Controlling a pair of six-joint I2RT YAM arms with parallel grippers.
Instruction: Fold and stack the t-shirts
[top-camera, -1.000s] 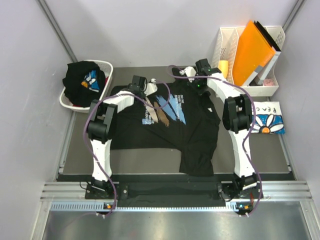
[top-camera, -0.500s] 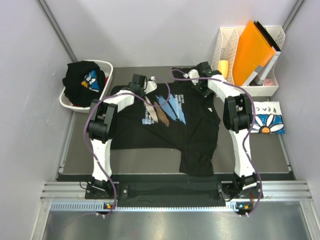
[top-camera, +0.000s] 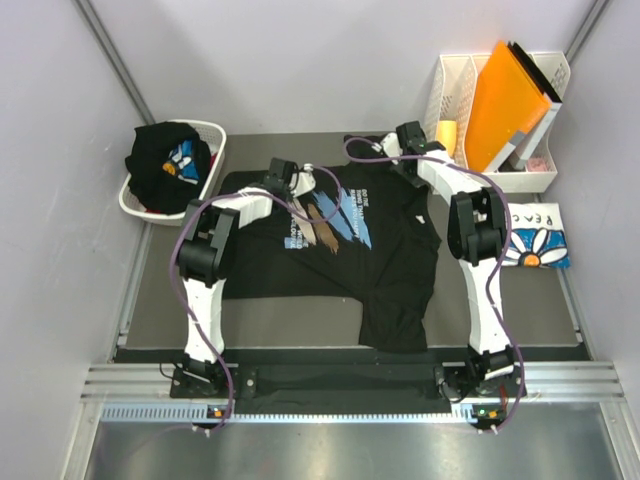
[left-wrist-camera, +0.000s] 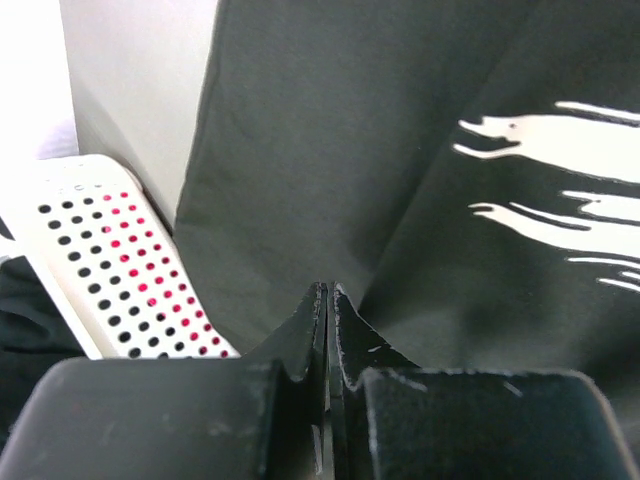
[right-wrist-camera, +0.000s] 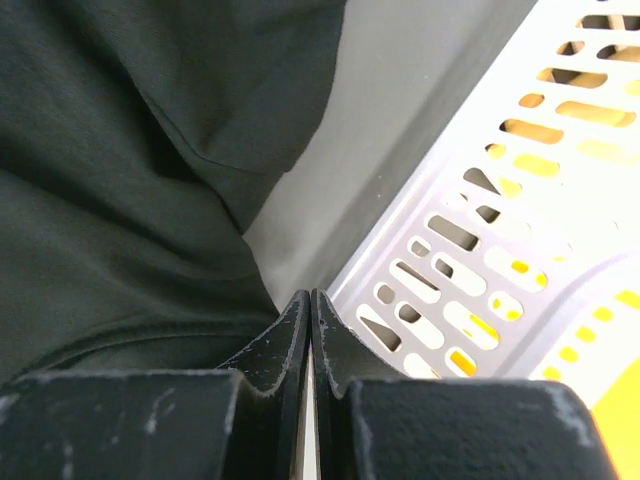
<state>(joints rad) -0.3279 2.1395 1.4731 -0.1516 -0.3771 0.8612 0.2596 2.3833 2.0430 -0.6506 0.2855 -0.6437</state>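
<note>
A black t-shirt (top-camera: 390, 260) with a blue, white and tan brush-stroke print lies spread face up on the grey mat. My left gripper (top-camera: 283, 172) is at its far left edge, my right gripper (top-camera: 402, 137) at its far right edge. In the left wrist view the jaws (left-wrist-camera: 328, 290) are shut, and the black cloth (left-wrist-camera: 330, 130) puckers up to their tip. In the right wrist view the jaws (right-wrist-camera: 310, 295) are shut at a fold of the cloth (right-wrist-camera: 100, 150). A folded white daisy tee (top-camera: 535, 238) lies at the right. Another black tee (top-camera: 165, 160) fills the basket.
The white laundry basket (top-camera: 215, 135) stands at the back left, close to my left gripper (left-wrist-camera: 110, 260). A white file rack (top-camera: 545, 175) with an orange folder (top-camera: 500, 90) stands at the back right, right beside my right gripper (right-wrist-camera: 500, 230). Walls enclose the back and sides.
My right gripper has shifted outward along the shirt's far edge. That edge now lies flatter and wider.
</note>
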